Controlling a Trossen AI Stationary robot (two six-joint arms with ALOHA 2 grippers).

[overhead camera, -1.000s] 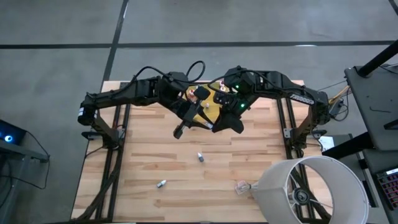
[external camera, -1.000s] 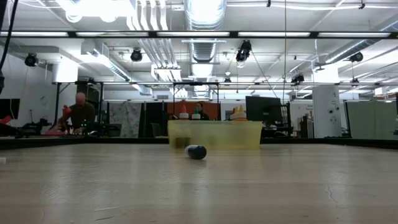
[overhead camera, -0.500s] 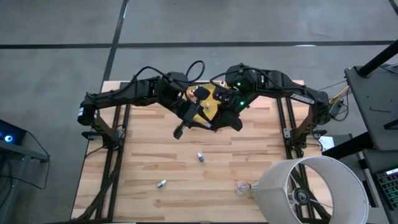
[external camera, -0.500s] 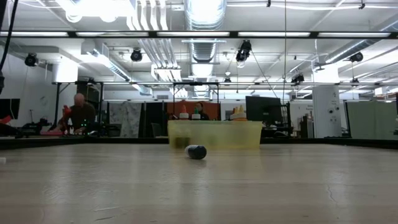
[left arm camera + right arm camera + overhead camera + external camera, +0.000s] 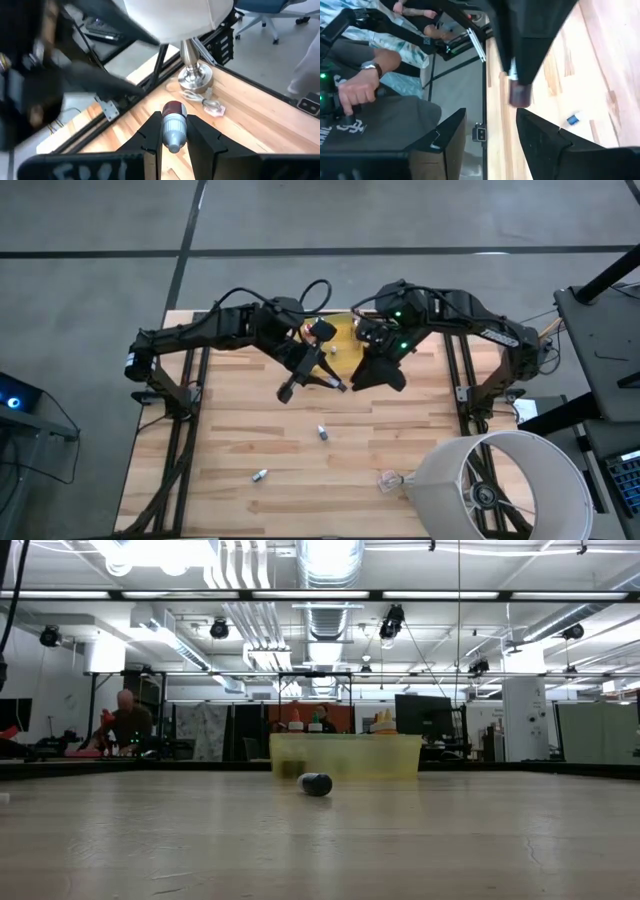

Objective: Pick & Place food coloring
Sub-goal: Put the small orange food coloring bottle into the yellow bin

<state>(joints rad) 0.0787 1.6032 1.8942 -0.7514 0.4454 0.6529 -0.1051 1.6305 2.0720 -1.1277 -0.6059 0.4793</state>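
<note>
My left end effector (image 5: 175, 142) hangs above the counter (image 5: 250, 430) just beside the yellow tray (image 5: 345, 340), clamped on a white-capped red bottle (image 5: 173, 130). My right end effector (image 5: 490, 130) sits beside it at the tray's near edge, fingers spread, nothing between them. Two loose bottles lie on the counter: one mid-counter (image 5: 322, 432), one nearer the front (image 5: 259, 475). More stand in the tray.

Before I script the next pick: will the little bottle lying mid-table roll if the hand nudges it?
Probably. The little bottle lies on its side on the bare wooden table, and its body looks round, so a sideways nudge could roll it. It looks tiny, so likely light and easily knocked away.
</note>
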